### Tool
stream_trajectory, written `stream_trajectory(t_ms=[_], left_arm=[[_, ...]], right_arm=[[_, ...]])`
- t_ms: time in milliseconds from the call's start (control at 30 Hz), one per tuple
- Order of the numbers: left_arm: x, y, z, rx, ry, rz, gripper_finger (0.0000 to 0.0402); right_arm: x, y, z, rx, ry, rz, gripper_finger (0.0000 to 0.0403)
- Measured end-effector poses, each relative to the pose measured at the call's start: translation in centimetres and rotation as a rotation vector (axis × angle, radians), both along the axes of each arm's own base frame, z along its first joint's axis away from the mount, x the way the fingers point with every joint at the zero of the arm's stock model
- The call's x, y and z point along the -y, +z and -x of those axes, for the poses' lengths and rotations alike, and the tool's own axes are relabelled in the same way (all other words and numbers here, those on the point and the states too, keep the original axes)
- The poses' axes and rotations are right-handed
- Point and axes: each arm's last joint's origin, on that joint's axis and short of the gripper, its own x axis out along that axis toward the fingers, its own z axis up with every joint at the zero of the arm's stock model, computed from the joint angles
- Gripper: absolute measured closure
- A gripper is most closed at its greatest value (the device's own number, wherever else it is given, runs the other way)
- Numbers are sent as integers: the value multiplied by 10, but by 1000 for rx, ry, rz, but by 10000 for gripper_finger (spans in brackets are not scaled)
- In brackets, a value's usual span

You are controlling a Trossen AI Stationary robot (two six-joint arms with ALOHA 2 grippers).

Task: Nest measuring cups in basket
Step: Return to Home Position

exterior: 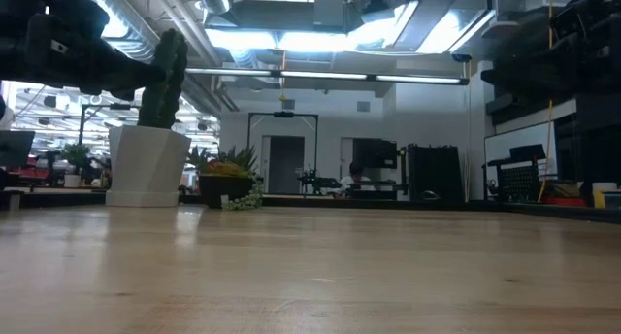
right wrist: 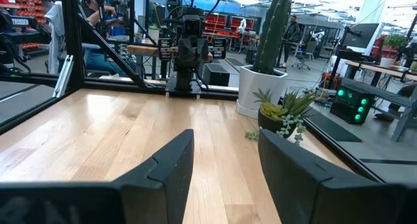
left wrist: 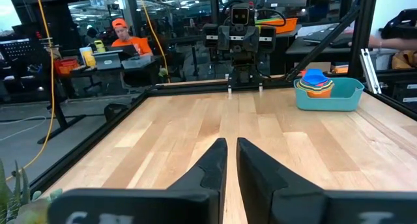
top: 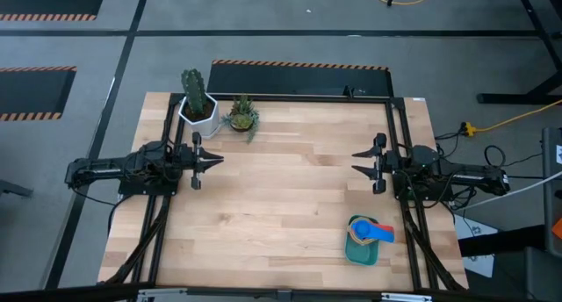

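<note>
Right claw (top: 355, 161) hangs partly open and empty at the table's right side; left claw (top: 219, 159), opposite, is pinched shut on nothing. Cups (top: 378, 233) sit nested in the basket (top: 362, 256) beside the right arm, where a low swing could topple them.

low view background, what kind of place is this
Probably a robotics lab or workshop in an open industrial hall: exposed ceiling ducts and strip lights, hazard-striped floor tape beside the table, and a person at a cluttered workbench.
</note>
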Motion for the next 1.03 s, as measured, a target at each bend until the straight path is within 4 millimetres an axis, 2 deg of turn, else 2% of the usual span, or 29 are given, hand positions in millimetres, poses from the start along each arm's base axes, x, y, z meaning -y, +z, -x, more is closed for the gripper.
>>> stream_trajectory(t_ms=[667,1033], left_arm=[[0,0,0,0,0,0,398],[0,0,0,0,0,0,381]], right_arm=[[0,0,0,0,-1,0,226],[0,0,0,0,-1,0,226]])
